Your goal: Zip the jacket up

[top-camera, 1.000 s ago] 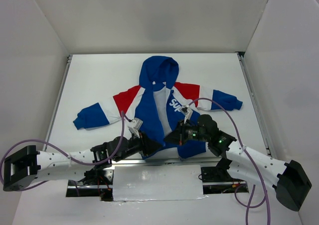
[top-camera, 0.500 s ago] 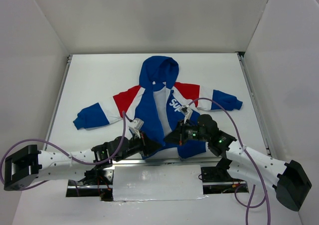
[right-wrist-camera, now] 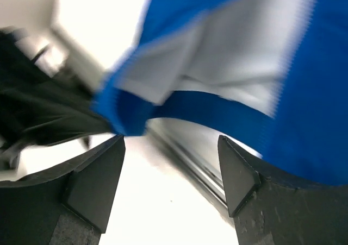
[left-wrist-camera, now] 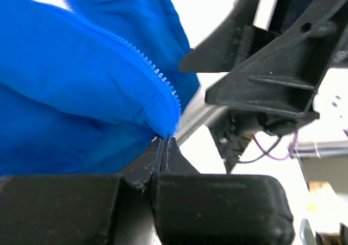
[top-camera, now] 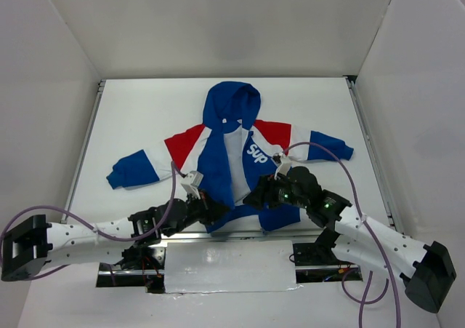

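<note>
Blue jacket (top-camera: 218, 169) lay on desk (top-camera: 145, 117). Left end effector (left-wrist-camera: 165, 143) pinched its zipper edge (left-wrist-camera: 162, 90). Right end effector (right-wrist-camera: 169, 147) spread wide, empty.

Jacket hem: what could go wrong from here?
Left end effector pinches only the tip of the jacket hem by the zipper teeth; a pull may slip it free.
Right end effector is open, holding nothing, so the other zip side lies loose and may misalign.
</note>
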Robot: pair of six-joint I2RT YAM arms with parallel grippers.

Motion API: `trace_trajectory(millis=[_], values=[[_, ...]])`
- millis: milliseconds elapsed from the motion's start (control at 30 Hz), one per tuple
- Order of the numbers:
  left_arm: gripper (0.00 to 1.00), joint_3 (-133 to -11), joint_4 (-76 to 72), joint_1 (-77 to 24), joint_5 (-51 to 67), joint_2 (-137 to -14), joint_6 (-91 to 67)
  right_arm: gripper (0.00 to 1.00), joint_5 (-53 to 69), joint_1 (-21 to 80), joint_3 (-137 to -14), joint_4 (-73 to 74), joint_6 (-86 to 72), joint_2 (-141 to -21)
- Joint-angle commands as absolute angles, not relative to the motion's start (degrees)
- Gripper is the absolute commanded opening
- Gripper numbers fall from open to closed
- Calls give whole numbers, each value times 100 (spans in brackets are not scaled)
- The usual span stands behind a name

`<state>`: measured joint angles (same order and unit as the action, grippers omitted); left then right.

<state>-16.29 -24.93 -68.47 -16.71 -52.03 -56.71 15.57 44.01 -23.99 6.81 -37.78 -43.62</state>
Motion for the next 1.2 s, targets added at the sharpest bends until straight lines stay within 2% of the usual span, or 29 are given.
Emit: trace_trajectory(millis=[0, 200, 333, 433, 567, 733, 833, 933, 967, 1067, 1167], values=[[0, -1828, -1656, -6855, -2424, -4879, -6116, 77, -14, 4430, -2716, 2281, -4321, -4280], [0, -1688, -1424, -6847, -2654, -4659, -6345, 75, -229, 4447, -2268, 2540, -5070, -4228], [0, -1714, -1310, -6847, -2698, -4614, -6337, 67, -45, 4438, -1926, 2321, -5299, -4131], [0, -1661, -1292, -6847, -2751, -4570, -6372, 65, 113, 4438, -1645, 1777, -5492, -4315], [0, -1687, -1134, -6838, -2909, -4456, -6434, 59, 342, 4430, -1608, 925, -5590, -5113], [0, -1968, -142, -6707, -3287, -4237, -6618, 57, 764, 4430, -2073, 1, -5599, -6792], [0, -2170, 384, -6119, -3033, -4175, -6540, 56, 914, 4438, -2494, -570, -5704, -7688], [0, -2381, 597, -4882, -2193, -4184, -6119, 55, 1002, 4430, -3108, -852, -5862, -8741], [0, -2495, 589, -4156, -1927, -4201, -5830, 54, 1019, 4438, -3259, -879, -5888, -8928], [0, -2907, 790, -3185, -1170, -4385, -5372, 53, 1239, 4473, -3866, -643, -5810, -9237], [0, -3313, 1036, -3085, -897, -4578, -4967, 55, 1134, 4623, -3876, -441, -5503, -8852]])
